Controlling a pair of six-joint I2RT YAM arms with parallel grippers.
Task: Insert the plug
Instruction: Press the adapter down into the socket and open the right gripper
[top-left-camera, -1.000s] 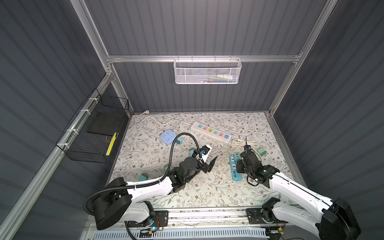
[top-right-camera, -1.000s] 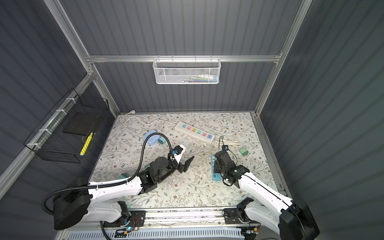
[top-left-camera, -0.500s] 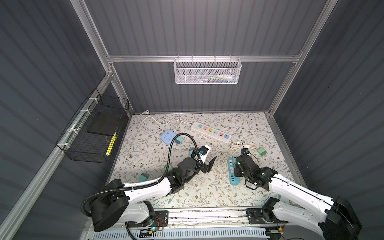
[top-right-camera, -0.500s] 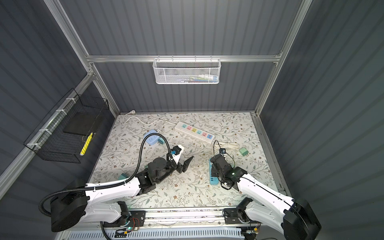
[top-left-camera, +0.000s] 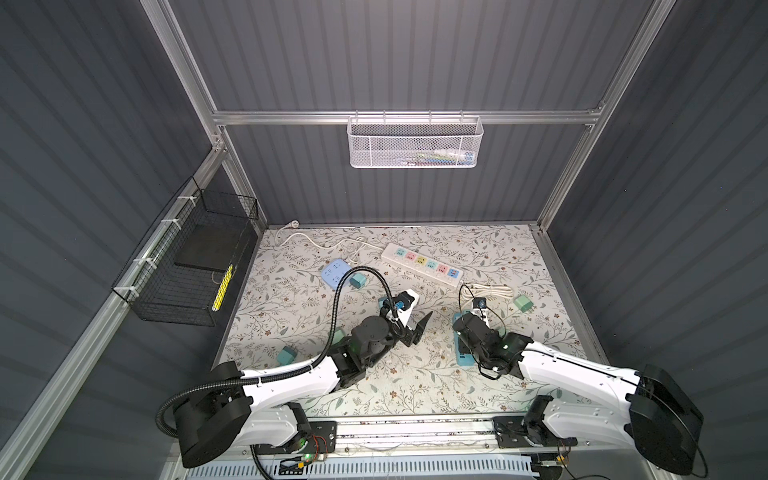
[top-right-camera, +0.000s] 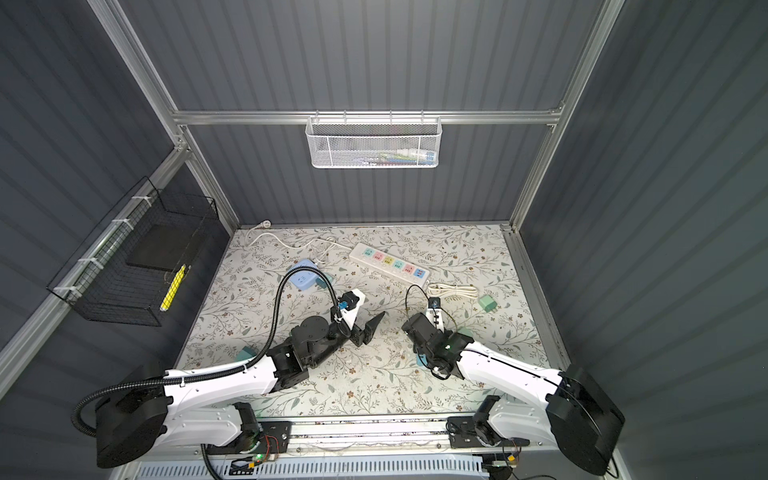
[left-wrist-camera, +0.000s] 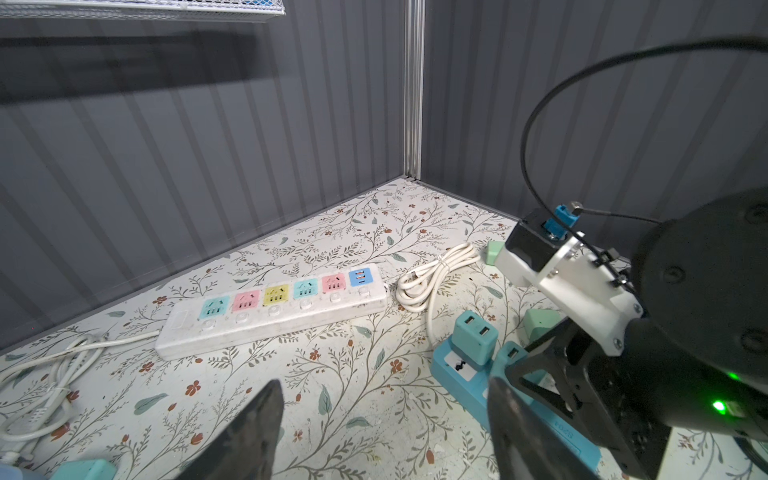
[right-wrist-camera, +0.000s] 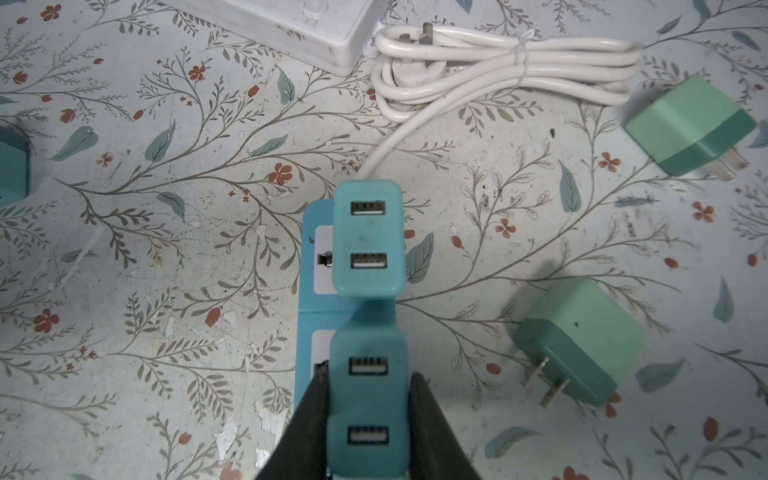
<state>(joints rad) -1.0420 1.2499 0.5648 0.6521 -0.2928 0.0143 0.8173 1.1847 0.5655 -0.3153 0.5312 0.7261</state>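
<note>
My right gripper (right-wrist-camera: 369, 376) is shut on a teal two-port USB plug (right-wrist-camera: 368, 399), held over the blue power strip (right-wrist-camera: 316, 307). A second teal plug (right-wrist-camera: 368, 237) stands in the strip's socket just beyond it. In both top views the right gripper (top-left-camera: 465, 332) covers the far end of the blue strip (top-left-camera: 464, 357). My left gripper (left-wrist-camera: 384, 392) is open and empty above the floral mat, left of the blue strip (left-wrist-camera: 457, 374). In a top view the left gripper (top-right-camera: 368, 328) points toward the right arm.
A white power strip with coloured sockets (top-left-camera: 422, 266) lies at the back, with a coiled white cable (top-left-camera: 486, 291) beside it. Loose green plugs (right-wrist-camera: 582, 340) (right-wrist-camera: 690, 124) lie right of the blue strip. A light blue cube socket (top-left-camera: 334, 274) and a teal plug (top-left-camera: 286, 356) lie to the left.
My right gripper has moved left with the teal plug and now sits over the blue strip. The left arm has hardly moved.
</note>
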